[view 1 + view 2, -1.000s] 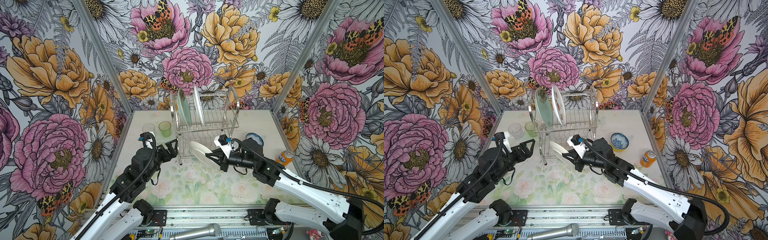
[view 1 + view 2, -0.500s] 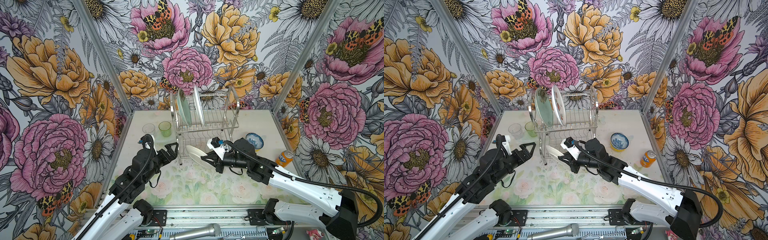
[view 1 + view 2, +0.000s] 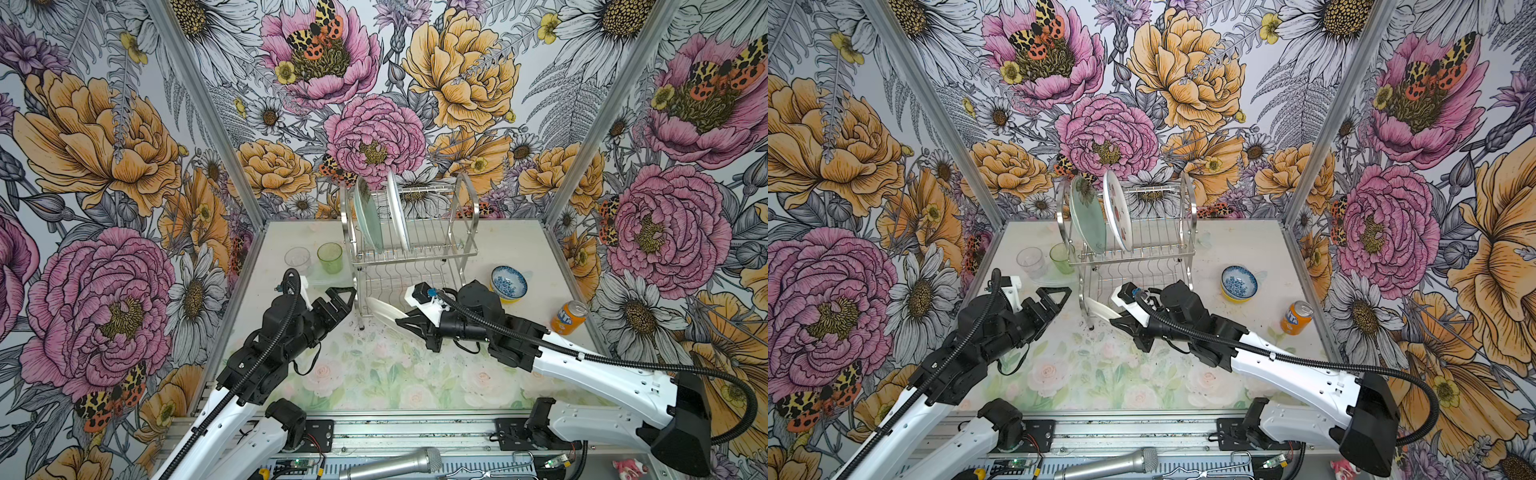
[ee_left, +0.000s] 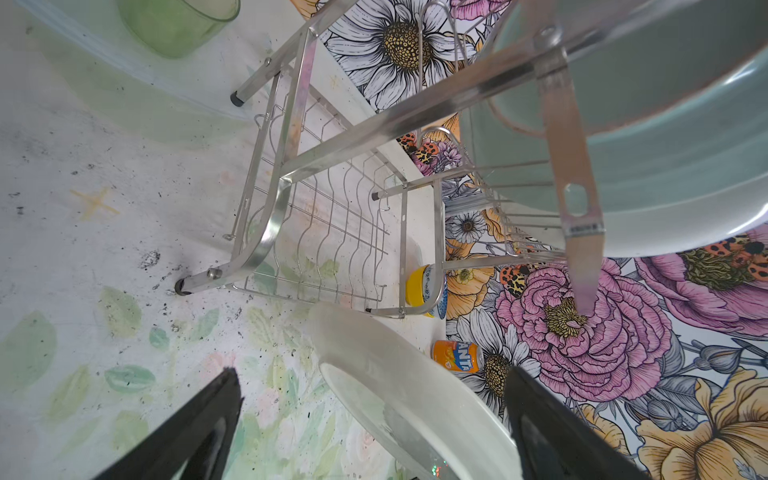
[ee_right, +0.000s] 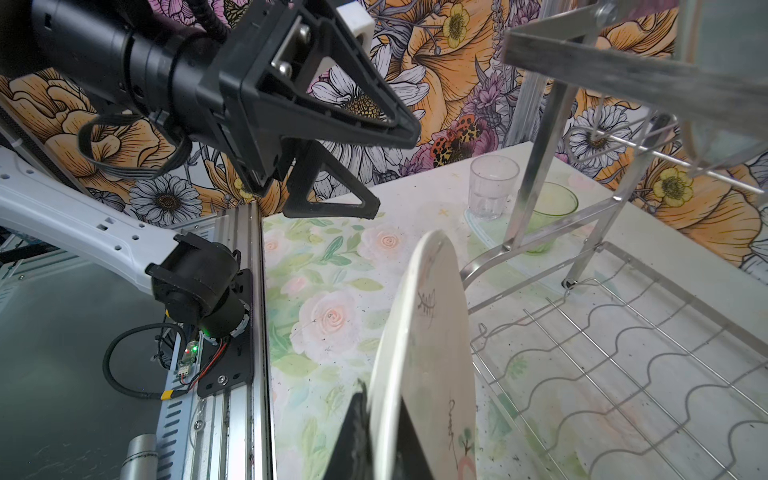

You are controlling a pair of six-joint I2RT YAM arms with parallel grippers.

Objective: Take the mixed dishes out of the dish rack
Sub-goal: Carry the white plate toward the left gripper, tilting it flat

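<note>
The dish rack (image 3: 415, 253) (image 3: 1142, 257) stands at the back middle in both top views. On its upper shelf a pale green plate (image 3: 368, 220) (image 3: 1088, 220) and a white plate (image 3: 397, 214) (image 3: 1118, 218) stand on edge. My right gripper (image 3: 404, 322) (image 3: 1118, 320) (image 5: 382, 397) is shut on the rim of a cream plate (image 3: 384, 311) (image 3: 1100, 308) (image 5: 428, 332) (image 4: 399, 374), held tilted just in front of the lower shelf. My left gripper (image 3: 347, 298) (image 3: 1061, 297) (image 4: 370, 372) is open, close to that plate's free edge and apart from it.
A clear glass (image 3: 297, 257) and a green tumbler (image 3: 330, 257) stand left of the rack. Right of it a blue-and-white bowl (image 3: 508, 282) sits in a yellow bowl. An orange soda can (image 3: 569, 318) stands near the right wall. The rack's lower shelf (image 5: 623, 374) holds nothing.
My right gripper has carried the cream plate leftward and lower, toward the left gripper, and the plate now looks more edge-on. The left gripper has barely shifted and stays open.
</note>
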